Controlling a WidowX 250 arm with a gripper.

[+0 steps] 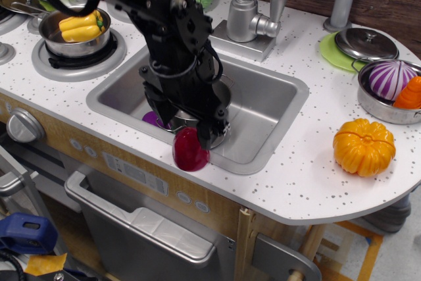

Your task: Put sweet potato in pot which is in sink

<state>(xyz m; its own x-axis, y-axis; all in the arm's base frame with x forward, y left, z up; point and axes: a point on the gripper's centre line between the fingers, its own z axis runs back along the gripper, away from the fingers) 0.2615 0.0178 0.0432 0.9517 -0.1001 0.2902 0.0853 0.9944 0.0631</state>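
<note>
The dark red sweet potato (191, 150) stands upright on the front rim of the sink (276, 106). My gripper (187, 128) hangs inside the basin just behind and above the sweet potato. It is open, with its black fingers (212, 133) spread to either side and nothing between them. The steel pot (179, 122) sits at the front of the sink under the gripper, which hides most of it. Only slivers of its rim show.
A small purple round piece (152, 119) lies in the sink left of the pot. The faucet (250, 11) stands behind the basin. An orange pumpkin (364, 147) is on the worktop at right. A pot with a yellow pepper (75, 29) is on the stove at left.
</note>
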